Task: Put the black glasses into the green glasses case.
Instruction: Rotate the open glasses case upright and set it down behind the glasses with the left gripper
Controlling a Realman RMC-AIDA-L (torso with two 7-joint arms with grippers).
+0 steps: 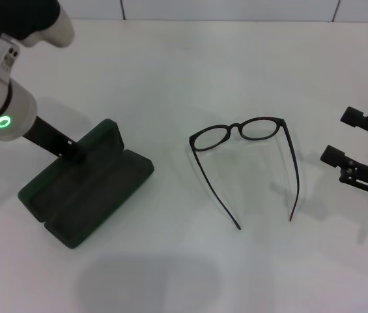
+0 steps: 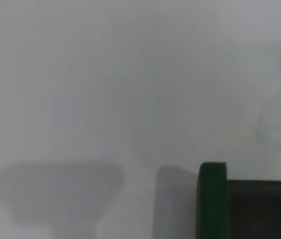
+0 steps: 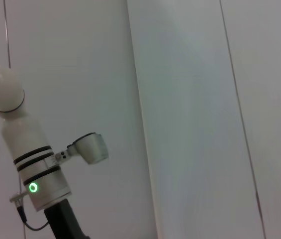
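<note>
The black glasses [image 1: 239,130] lie on the white table near the middle in the head view, lenses away from me and both temple arms unfolded toward me. The green glasses case [image 1: 99,195] lies open to their left, its dark lining facing up. My left gripper [image 1: 73,151] is at the far rim of the case's rear half, touching it or just above it. A green corner of the case [image 2: 212,199] shows in the left wrist view. My right gripper [image 1: 343,137] is open and empty, right of the glasses near the table's right side.
The white table [image 1: 184,274] carries only the case and the glasses. The right wrist view shows my left arm [image 3: 31,169] in front of white panels, and neither the glasses nor the case.
</note>
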